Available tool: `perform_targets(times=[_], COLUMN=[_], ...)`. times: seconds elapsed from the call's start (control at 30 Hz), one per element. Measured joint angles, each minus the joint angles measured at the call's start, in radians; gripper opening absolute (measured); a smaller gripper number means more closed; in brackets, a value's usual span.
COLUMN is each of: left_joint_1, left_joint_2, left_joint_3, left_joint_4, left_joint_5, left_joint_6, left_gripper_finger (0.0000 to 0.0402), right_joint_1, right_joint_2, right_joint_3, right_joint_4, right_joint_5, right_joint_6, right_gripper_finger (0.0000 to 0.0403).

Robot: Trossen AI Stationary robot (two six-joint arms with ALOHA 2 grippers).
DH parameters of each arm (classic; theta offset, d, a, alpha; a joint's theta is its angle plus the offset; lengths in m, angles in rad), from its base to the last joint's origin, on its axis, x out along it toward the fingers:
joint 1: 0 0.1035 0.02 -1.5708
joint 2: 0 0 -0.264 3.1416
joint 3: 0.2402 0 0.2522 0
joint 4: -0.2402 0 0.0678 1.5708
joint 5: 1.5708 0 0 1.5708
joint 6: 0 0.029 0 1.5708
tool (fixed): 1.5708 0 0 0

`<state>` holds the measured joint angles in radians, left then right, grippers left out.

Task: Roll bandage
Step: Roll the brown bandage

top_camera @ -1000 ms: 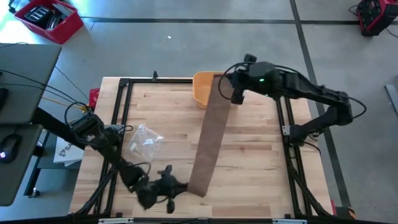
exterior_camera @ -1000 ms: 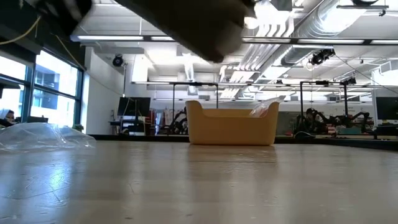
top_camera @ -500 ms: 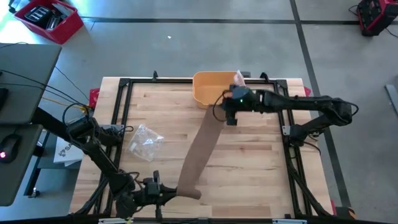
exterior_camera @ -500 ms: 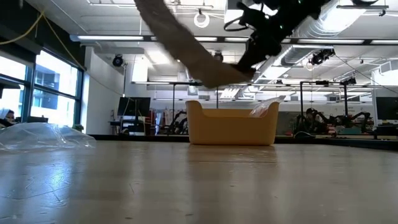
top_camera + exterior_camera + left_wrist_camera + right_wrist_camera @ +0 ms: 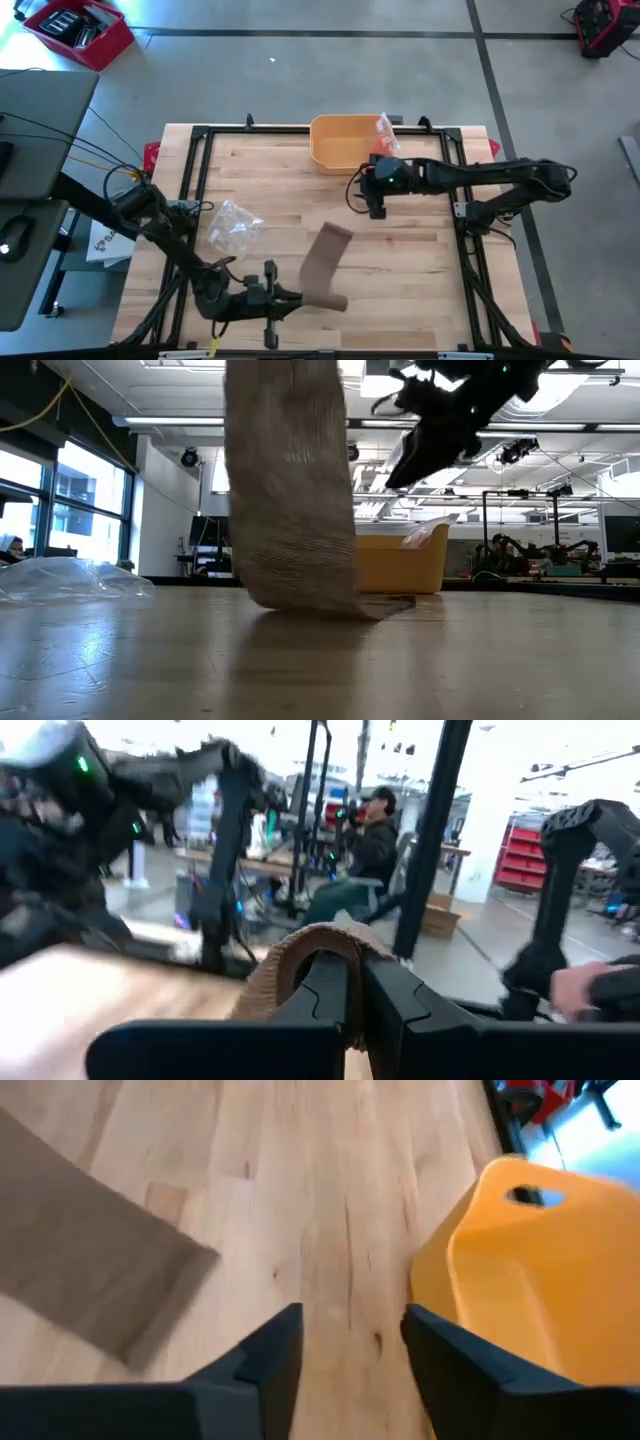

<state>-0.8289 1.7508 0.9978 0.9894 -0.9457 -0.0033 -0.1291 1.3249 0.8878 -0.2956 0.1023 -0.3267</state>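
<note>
The wooden tabletop [image 5: 400, 270] carries a yellow bin [image 5: 340, 140] at its far edge. The tan bandage [image 5: 325, 265] trails well in front of the bin, one end clenched in the left end effector [image 5: 285, 298]. The right end effector [image 5: 377, 205] hovers just before the bin, released and empty. A crumpled plastic bag [image 5: 235, 225] lies left of the bandage.

Bandage [image 5: 325, 266]: tan-brown, ribbed weave. Bin [image 5: 340, 140] at 12 o'clock: orange-yellow. Table [image 5: 400, 270]: light wood planks. Bag [image 5: 234, 226] at 9: clear plastic.
</note>
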Motion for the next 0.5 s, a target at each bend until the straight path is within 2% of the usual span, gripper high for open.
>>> perform_targets(times=[0.1, 0.23, 0.43, 0.5], left_joint_1=[0.033, 0.064, 0.108, 0.118], left_joint_2=[0.000, 0.000, 0.037, 0.071], left_joint_3=[0.060, 0.137, 0.254, 0.309], left_joint_4=[0.002, 0.002, -0.003, -0.009], left_joint_5=[0.027, 0.053, 0.166, 0.184], left_joint_6=[0.122, 0.294, 0.386, 0.414], left_gripper_finger=[0.0004, 0.0005, 0.0003, 0.0003], right_joint_1=[0.015, 0.099, 0.346, 0.450], right_joint_2=[-0.070, -0.201, -0.365, -0.392], right_joint_3=[0.013, 0.013, 0.014, 0.014], right_joint_4=[-0.089, -0.228, -0.420, -0.446], right_joint_5=[-0.008, -0.016, -0.108, -0.108], right_joint_6=[-0.017, -0.021, 0.099, 0.147], right_gripper_finger=[0.0184, 0.0179, 0.0172, 0.0171])
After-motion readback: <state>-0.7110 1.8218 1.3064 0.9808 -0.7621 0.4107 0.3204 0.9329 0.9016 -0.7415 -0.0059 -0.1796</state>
